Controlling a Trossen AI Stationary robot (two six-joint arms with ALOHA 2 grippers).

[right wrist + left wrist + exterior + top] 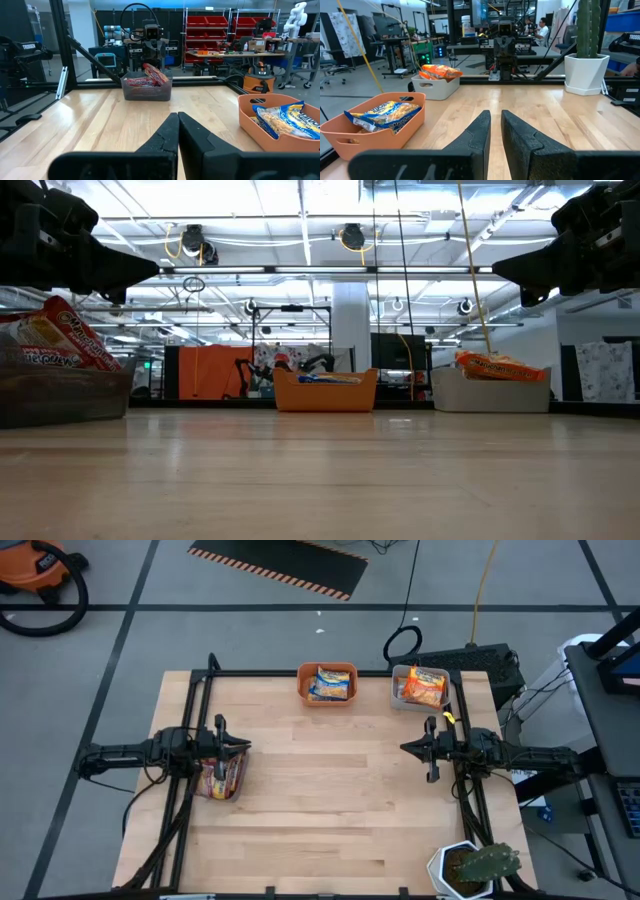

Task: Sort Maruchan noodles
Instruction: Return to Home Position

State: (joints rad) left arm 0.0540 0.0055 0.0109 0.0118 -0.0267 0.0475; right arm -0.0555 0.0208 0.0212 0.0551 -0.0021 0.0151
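L gripper (495,114), R gripper (178,115) closed, empty, over table (330,790); noodle pkts (331,681) in bins (301,686).

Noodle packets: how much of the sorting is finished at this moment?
Done, it seems: blue-yellow packets lie in the orange bin, orange packets in the grey bin, red packets in the dark bin beneath the left arm. In hand: nothing; the left pincer and right pincer are shut, empty. Left: no loose packet shows on the table.
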